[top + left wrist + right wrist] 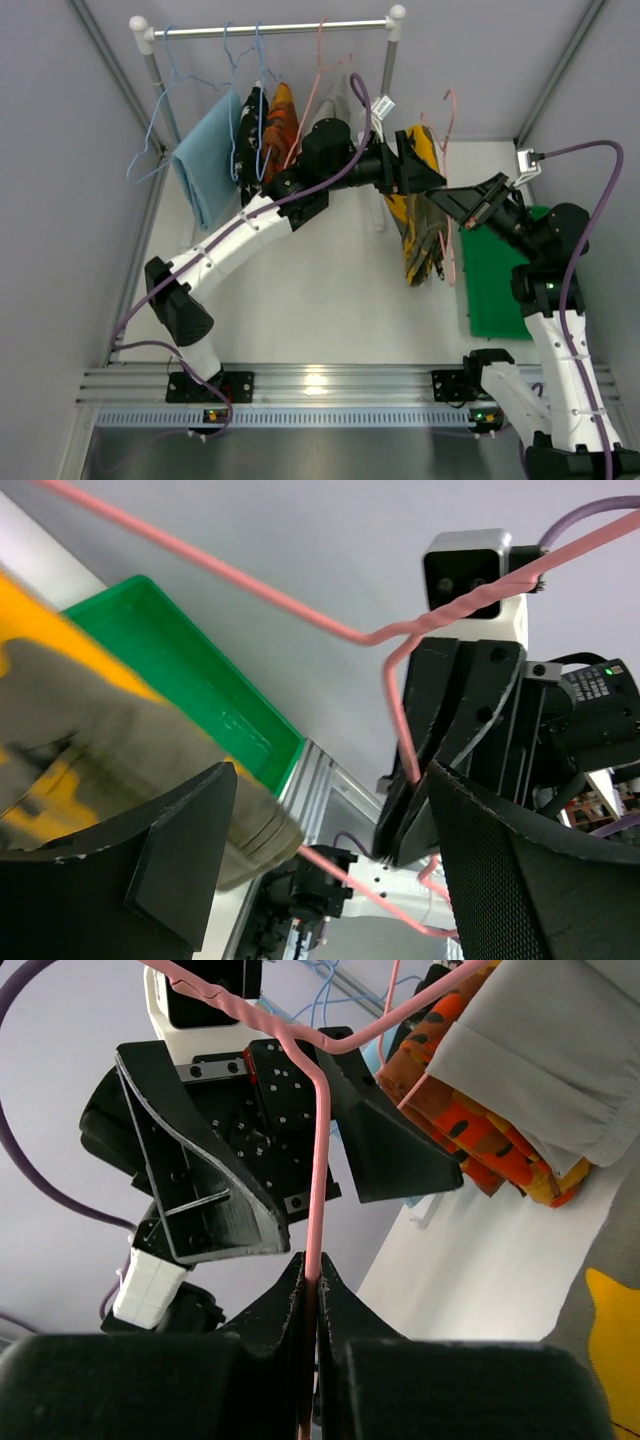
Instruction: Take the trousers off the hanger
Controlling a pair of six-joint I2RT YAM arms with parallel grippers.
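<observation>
The camouflage trousers (pixel 420 235) hang folded over the pink hanger (pixel 449 118), which is off the rail and to the right of the rack. My right gripper (pixel 458 203) is shut on the hanger's wire; in the right wrist view the wire (pixel 318 1140) runs up from between the closed fingertips (pixel 312 1268). My left gripper (pixel 420 165) is open at the top of the trousers. In the left wrist view the cloth (pixel 90 730) lies against the left finger (pixel 180 850) and reaches partly between the open jaws. The hanger (pixel 300 615) crosses that view.
A clothes rack rail (pixel 270 28) at the back carries blue hangers, a blue cloth (pixel 205 165), an orange-and-black garment (pixel 281 115), a grey garment (pixel 330 105) and another pink hanger (pixel 318 60). A green tray (pixel 500 270) lies at the right under my right arm.
</observation>
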